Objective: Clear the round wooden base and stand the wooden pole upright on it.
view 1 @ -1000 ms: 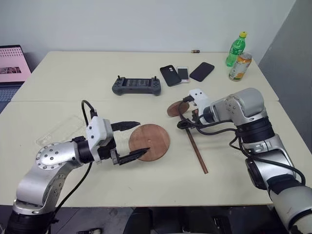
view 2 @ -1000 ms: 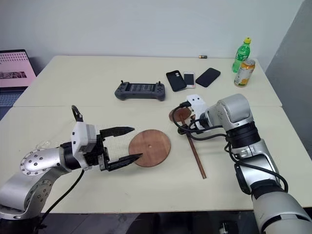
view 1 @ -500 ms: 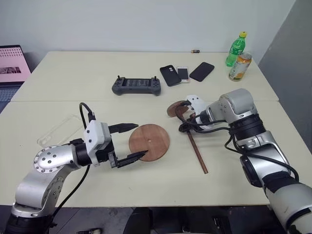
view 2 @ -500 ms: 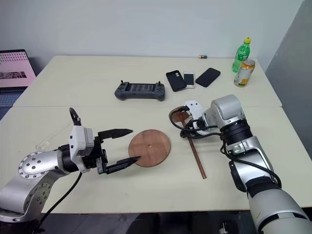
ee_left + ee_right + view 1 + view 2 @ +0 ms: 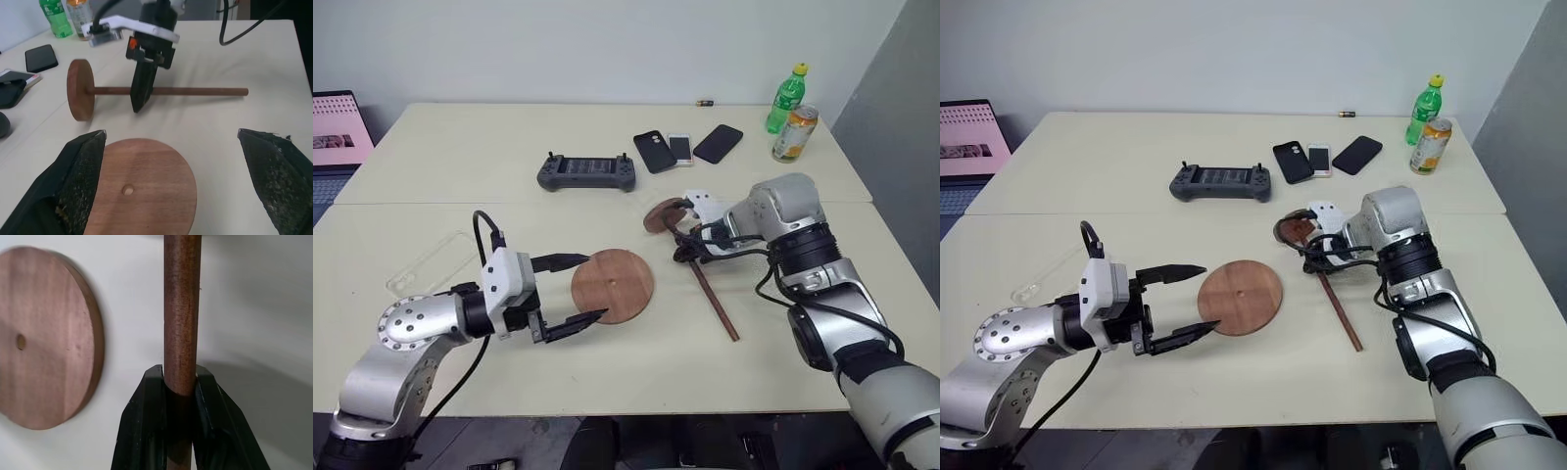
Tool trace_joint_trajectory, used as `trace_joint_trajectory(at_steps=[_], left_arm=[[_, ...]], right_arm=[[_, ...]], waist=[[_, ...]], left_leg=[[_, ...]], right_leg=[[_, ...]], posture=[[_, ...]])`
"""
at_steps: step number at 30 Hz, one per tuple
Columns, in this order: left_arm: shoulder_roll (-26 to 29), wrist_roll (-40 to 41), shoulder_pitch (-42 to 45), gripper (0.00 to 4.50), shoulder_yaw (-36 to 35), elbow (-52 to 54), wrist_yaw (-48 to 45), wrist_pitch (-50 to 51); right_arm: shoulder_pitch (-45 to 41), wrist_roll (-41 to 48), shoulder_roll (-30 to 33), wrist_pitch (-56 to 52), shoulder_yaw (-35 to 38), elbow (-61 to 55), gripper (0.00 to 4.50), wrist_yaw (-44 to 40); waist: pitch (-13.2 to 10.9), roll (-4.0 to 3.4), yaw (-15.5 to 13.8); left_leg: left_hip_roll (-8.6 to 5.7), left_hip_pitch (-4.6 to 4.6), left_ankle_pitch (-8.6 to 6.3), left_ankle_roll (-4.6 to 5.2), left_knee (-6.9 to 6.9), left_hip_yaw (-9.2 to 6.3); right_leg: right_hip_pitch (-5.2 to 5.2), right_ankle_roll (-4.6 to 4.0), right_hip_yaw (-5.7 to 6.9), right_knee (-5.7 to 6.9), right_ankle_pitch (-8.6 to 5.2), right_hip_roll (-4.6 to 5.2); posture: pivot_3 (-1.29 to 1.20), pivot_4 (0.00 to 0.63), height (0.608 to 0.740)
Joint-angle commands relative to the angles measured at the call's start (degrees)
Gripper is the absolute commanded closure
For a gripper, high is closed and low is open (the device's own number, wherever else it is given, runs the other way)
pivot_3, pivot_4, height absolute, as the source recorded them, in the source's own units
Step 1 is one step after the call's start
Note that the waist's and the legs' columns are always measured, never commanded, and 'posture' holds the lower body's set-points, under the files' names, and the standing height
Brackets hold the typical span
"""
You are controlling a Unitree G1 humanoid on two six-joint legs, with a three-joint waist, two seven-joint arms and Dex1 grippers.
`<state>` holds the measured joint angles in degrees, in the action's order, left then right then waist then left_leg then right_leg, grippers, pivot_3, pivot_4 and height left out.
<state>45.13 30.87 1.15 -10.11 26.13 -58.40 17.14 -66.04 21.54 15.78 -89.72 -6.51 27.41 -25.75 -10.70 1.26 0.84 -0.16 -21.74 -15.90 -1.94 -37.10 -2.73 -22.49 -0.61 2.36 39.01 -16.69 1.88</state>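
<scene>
The round wooden base (image 5: 612, 286) lies flat in the middle of the table with its small centre hole (image 5: 128, 190) showing and nothing on top. My left gripper (image 5: 597, 286) is open, its black fingers straddling the base's left edge well above the table. To the right lies the wooden pole (image 5: 713, 299), its fixed disc (image 5: 661, 213) on edge at the far end. My right gripper (image 5: 690, 252) points down and is shut on the pole (image 5: 182, 308) a short way from that disc.
A grey game controller (image 5: 587, 172), three phones (image 5: 656, 152) and a small battery (image 5: 705, 102) lie at the back. A green bottle (image 5: 787, 98) and a can (image 5: 795, 134) stand back right. A clear plastic case (image 5: 435, 262) lies left; a laptop (image 5: 337, 127) is far left.
My right gripper has shut on the pole, and the pole's free end has swung slightly to the right. The left gripper stays open by the base.
</scene>
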Motion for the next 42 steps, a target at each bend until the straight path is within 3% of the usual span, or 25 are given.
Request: trace_joint_trajectory(at_steps=[1,8,11,17,24,31,42], left_arm=[[1.67,1.23,0.39,0.0,-3.0,0.28,-0.67,0.26],[5.92,2.64,-5.68,0.0,-11.63,-0.86,-2.55,2.96],[6.7,2.52,-7.75,0.0,-14.13,-1.25,-2.98,3.02],[7.36,0.9,-12.16,0.0,-17.48,-1.58,-3.8,2.36],[7.23,0.11,-13.68,0.0,-18.29,-1.85,-4.34,1.99],[6.68,-0.46,-14.78,0.0,-16.97,0.07,-4.0,1.96],[7.89,-1.49,-13.01,0.0,-15.2,0.23,-4.88,1.2]], right_arm=[[-2.27,2.02,-0.07,-2.54,4.67,-6.0,4.23,-0.1],[7.05,11.71,-1.59,17.21,10.43,-36.35,4.23,-9.27],[15.23,10.26,-4.53,35.23,7.61,-43.75,4.23,-13.75],[23.65,4.54,-10.92,60.4,1.99,-44.17,4.23,-15.83],[27.56,-2.15,-16.09,82.13,-5.59,-33.47,4.23,-19.66],[27.8,-4.25,-18.02,89.47,-8.03,-25.58,4.23,-20.84],[30.12,-4.94,-16.62,89.21,-10.36,-24.06,4.23,-22.3]], waist=[[0.0,0.0,0.01],[0.03,0.04,0.67],[0.17,0.24,0.69],[0.13,0.18,0.84],[0.14,0.2,0.87],[0.19,0.28,0.8],[0.19,0.28,0.81]], left_leg=[[0.0,-0.03,0.0,0.0,0.0,0.0],[0.04,-0.41,0.0,0.0,0.07,0.01],[0.08,-0.41,0.0,0.0,0.09,0.01],[0.1,-0.38,0.01,0.0,0.03,0.09],[0.27,-0.28,0.02,-0.01,0.04,0.13],[0.32,-0.28,0.02,-0.03,0.03,0.19],[0.38,-0.27,0.02,-0.03,0.03,0.21]], right_leg=[[-0.03,0.0,0.0,0.0,0.0,0.0],[-0.51,0.01,-0.05,0.03,0.0,-0.05],[-0.52,0.01,-0.05,0.01,-0.01,-0.07],[-0.61,-0.05,-0.16,0.11,0.16,-0.11],[-0.58,-0.1,-0.16,0.12,0.19,-0.27],[-0.58,-0.13,-0.19,0.1,0.21,-0.29],[-0.58,-0.15,-0.2,0.12,0.22,-0.33]], posture=[[0.0,0.15,0.74],[0.0,0.15,0.74],[0.0,0.15,0.74],[0.0,0.15,0.74],[0.0,0.15,0.74],[0.0,0.15,0.74],[0.0,0.15,0.74]])
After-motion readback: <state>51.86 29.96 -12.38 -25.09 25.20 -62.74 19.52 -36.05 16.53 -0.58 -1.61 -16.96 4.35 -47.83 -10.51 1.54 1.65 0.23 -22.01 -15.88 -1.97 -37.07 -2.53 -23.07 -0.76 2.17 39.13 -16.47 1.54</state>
